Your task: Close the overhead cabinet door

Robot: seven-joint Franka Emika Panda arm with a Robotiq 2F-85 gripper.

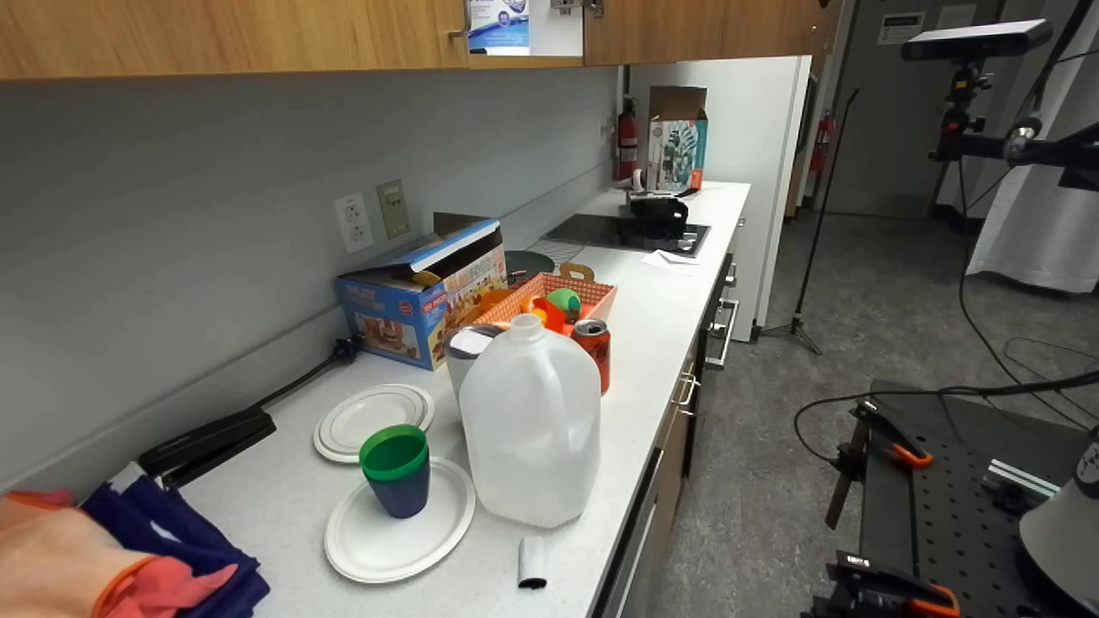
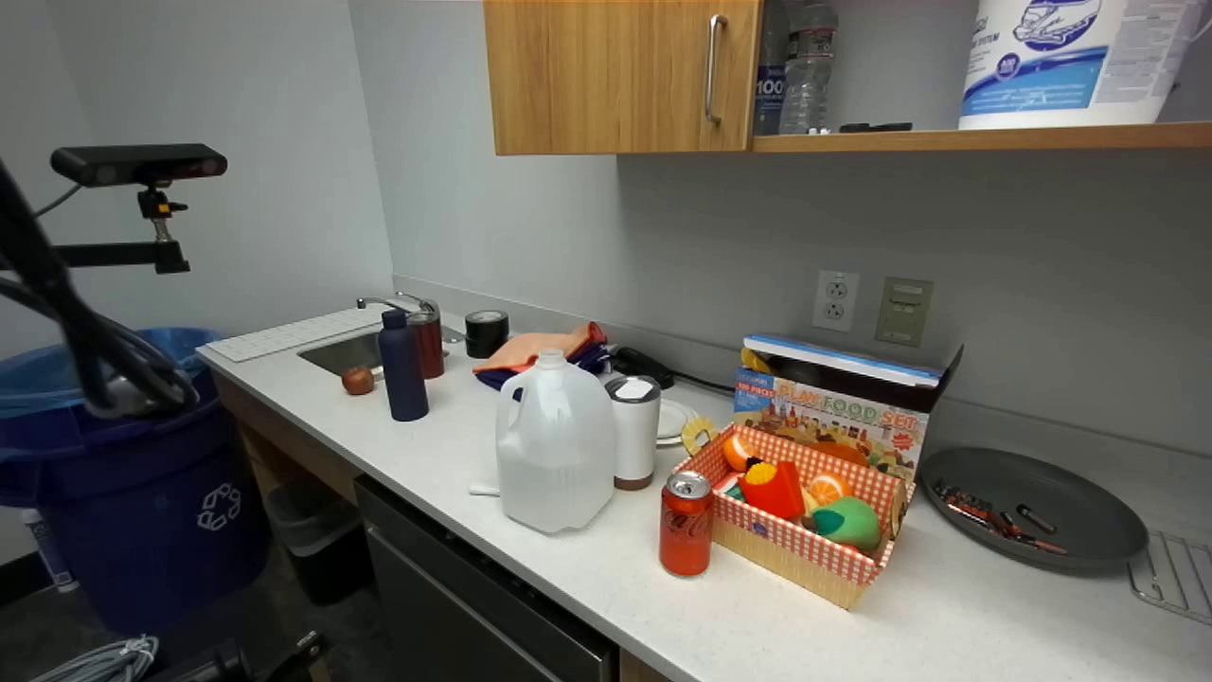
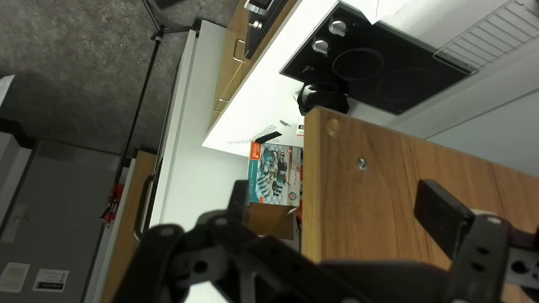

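Cabinet door [image 1: 695, 30]: stands open on its hinge [image 1: 594, 8], above the level of the counter [image 1: 640, 309], inner face turned to view in an exterior view. In the wrist view the same face fills the lower right, with 1 screw [image 3: 362, 164] near the free edge.

Gripper [image 3: 332, 187]: visible in the wrist view, entering from the bottom, its 2 fingers [image 3: 442, 219] spread wide. In that picture the door's free edge falls between them: 1 finger over the inner face, the other outside the edge, beside the box [image 3: 276, 172]. Whether either touches the door cannot be told. Roll: that view is turned far over, the box appearing inverted and the counter slanting.

Arm [image 1: 1065, 532]: a white section shows at the right edge of an exterior view, cut off by the frame; the pose beyond it cannot be read.

Obscured or cut off: the door's top lies above the frame; its outer face is turned away. The bucket [image 2: 1079, 66] on the shelf [image 2: 985, 140] is cropped at the top. Of 2 bottles [image 2: 810, 76], the left is partly behind the closed panel [image 2: 615, 80]. A black object [image 1: 659, 215] at the cooktop [image 1: 592, 230] cannot be identified.
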